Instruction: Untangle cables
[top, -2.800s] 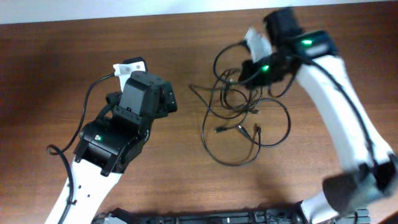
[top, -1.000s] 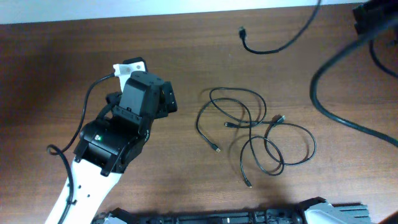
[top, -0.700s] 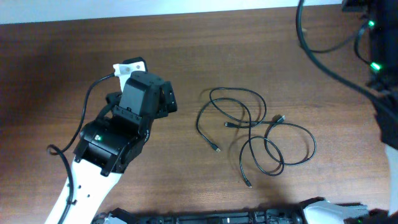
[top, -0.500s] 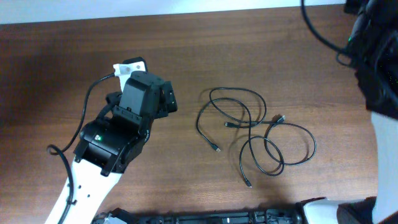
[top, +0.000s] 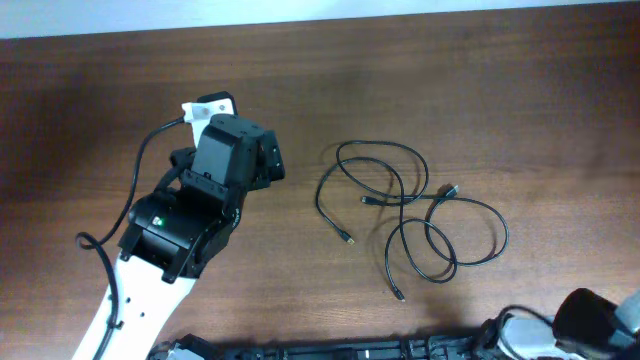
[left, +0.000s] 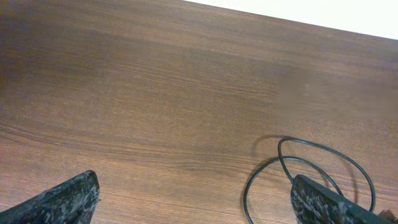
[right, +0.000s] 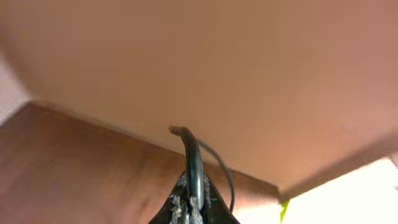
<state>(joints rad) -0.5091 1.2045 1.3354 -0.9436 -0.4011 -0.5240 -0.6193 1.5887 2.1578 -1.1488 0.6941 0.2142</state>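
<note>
Two thin black cables lie in loose overlapping loops on the brown table, right of centre, with small plug ends showing. My left gripper hovers to their left, wide open and holding nothing. In the left wrist view its fingertips frame bare wood, and a cable loop lies by the right finger. My right gripper is shut on another black cable, which sticks out ahead of the fingers against a blurred background. In the overhead view that gripper is out of frame.
Part of the right arm shows at the bottom right corner of the overhead view. A white strip runs along the table's far edge. The left arm's own black wire loops beside it.
The right arm has swung out of the top right of the overhead view, carrying one cable with it. The cables on the table and the left arm have stayed still.
</note>
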